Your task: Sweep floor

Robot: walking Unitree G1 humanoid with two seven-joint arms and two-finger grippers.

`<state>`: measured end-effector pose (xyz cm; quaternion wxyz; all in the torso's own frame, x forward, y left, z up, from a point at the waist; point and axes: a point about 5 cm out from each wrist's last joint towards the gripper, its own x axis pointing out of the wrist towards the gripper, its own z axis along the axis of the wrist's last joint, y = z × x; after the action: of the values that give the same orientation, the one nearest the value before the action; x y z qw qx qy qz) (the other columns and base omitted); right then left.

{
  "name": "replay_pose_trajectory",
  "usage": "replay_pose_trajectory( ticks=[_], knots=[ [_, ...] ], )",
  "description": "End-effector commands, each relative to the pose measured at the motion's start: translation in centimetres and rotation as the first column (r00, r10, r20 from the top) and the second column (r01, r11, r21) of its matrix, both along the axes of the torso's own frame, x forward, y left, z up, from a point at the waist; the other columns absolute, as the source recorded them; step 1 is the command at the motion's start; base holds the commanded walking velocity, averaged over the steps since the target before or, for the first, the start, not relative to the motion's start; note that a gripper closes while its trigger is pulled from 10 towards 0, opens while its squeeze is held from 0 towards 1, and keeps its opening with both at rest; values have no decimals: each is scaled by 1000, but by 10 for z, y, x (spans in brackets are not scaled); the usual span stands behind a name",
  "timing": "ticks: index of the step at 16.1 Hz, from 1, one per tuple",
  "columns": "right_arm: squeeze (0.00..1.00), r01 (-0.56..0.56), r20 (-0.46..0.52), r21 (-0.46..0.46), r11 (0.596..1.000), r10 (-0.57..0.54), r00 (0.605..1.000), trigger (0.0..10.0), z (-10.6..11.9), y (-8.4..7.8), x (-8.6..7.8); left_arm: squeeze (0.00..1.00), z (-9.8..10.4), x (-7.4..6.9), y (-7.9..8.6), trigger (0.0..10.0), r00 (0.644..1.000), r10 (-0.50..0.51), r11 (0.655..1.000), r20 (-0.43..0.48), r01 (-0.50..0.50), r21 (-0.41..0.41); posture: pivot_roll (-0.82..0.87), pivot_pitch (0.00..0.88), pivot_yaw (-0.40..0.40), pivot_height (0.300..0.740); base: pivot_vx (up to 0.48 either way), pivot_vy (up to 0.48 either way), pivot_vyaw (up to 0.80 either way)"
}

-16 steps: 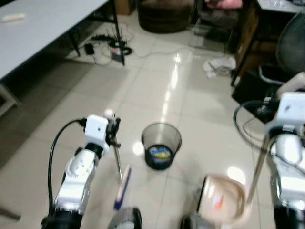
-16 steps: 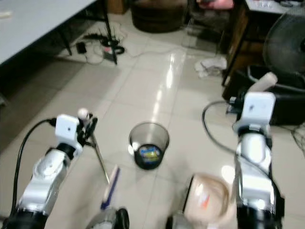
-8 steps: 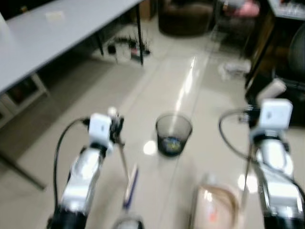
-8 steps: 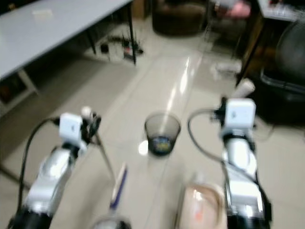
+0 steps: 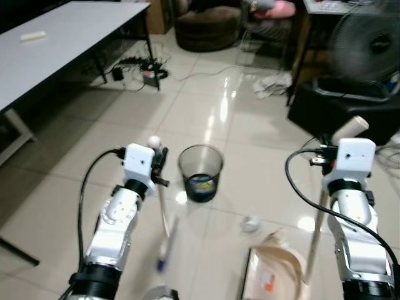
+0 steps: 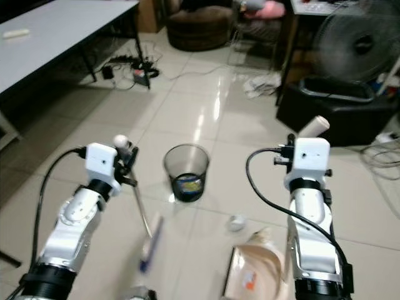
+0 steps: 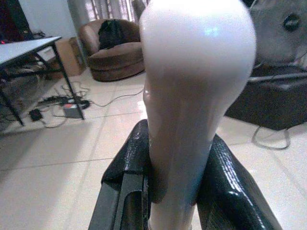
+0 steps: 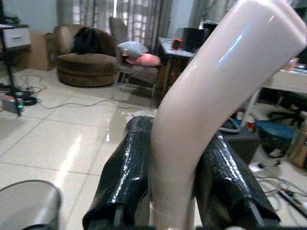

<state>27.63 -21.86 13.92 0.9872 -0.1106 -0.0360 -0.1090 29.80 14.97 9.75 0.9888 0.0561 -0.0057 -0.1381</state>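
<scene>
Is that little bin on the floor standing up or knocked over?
Upright: the bin stands on the tiles, round rim facing up, something blue and yellow lying at its bottom.

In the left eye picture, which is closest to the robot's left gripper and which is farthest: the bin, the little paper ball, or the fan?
From the left gripper:
1. Bin, just to its right on the floor.
2. Little paper ball, farther right, near the dustpan.
3. Fan, far away at the upper right.
</scene>
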Motion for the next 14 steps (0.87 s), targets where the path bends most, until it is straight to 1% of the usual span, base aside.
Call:
replay_pose_trajectory(
  ticks=[1, 7, 14],
  knots=[
    [0, -53, 29, 13, 999, 52, 998, 10000, 7, 12, 5, 0, 6, 4, 6, 10000, 999, 19, 1000, 30, -20, 23, -35, 12, 47, 740, 0, -450, 0],
    [0, -23, 8, 47, 999, 22, 1000, 10000, -1, 5, 2, 0, 4, 3, 5, 10000, 1000, -4, 999, 28, 2, 42, -45, 8, 54, 740, 0, -448, 0],
    [0, 1, 8, 82, 997, -1, 1000, 10000, -3, 2, -2, 0, 6, 5, 1, 10000, 999, -16, 999, 42, 15, 36, -53, 19, 54, 740, 0, -444, 0]
  ],
)
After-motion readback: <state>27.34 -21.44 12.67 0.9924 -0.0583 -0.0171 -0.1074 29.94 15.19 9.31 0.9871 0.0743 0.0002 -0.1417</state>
